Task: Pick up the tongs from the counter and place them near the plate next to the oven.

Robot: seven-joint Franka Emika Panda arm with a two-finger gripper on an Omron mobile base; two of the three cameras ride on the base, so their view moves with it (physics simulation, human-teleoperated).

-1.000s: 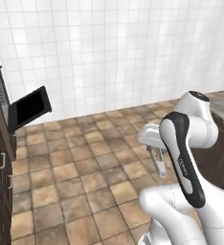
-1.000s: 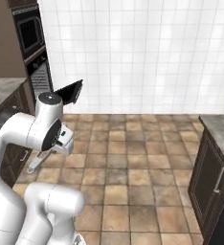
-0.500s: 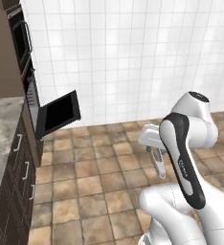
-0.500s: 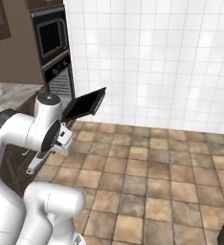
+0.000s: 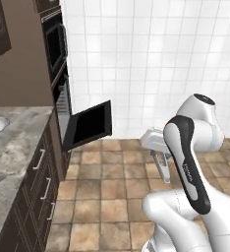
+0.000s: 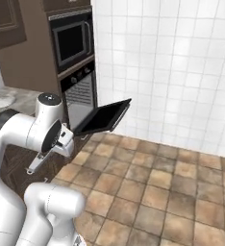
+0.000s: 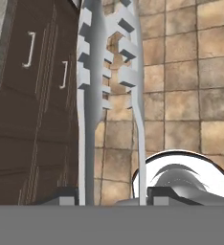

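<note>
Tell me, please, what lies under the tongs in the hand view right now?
Under the tongs, held in the shut tool, lie brown floor tiles and dark cabinet fronts with drawer handles. The tongs' arms cover a strip of both.

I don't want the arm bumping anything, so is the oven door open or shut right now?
Open. The oven door hangs partway down, sticking out over the tiled floor; the left base view shows the same black panel tilted outward.

Open oven door juts out at frame centre-left, blocking passage beside oven. Tiled floor open at centre. Tabletop lower left, mostly bare.
</note>
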